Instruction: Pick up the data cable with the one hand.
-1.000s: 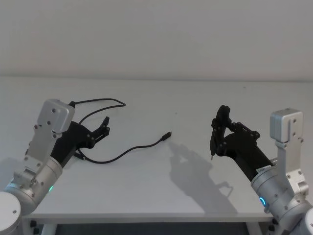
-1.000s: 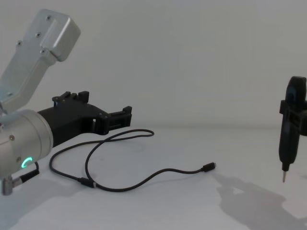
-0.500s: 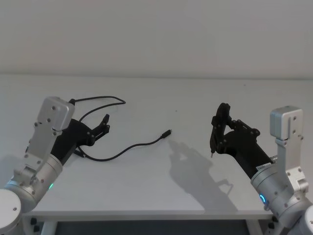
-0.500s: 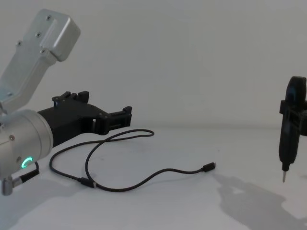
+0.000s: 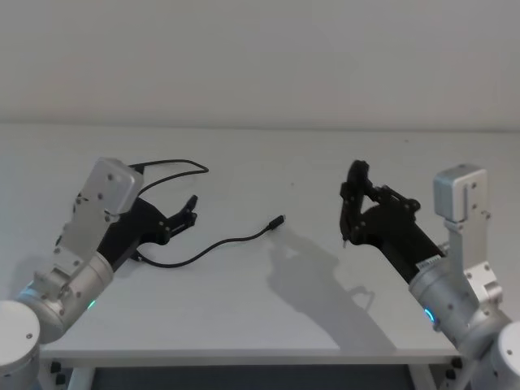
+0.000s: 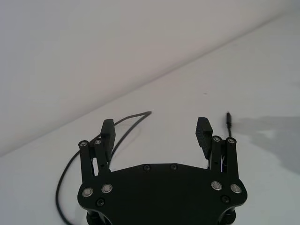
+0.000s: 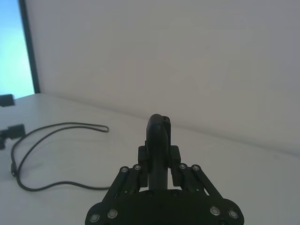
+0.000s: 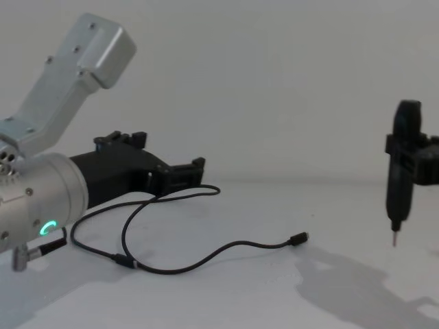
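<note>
Left hand (image 5: 192,209) edged fwd over data cable (image 5: 240,239)

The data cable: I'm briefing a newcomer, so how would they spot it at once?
On the white table, look at the robot's left half, by the open blocky black left gripper. The data cable is the long thin black cord lying in loose loops, unlike the rigid slim tool in the right gripper opposite.

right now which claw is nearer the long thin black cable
The blocky black left claw, beside the looped thin black cable; the right claw, holding a slim pin-tipped tool, is well away.
</note>
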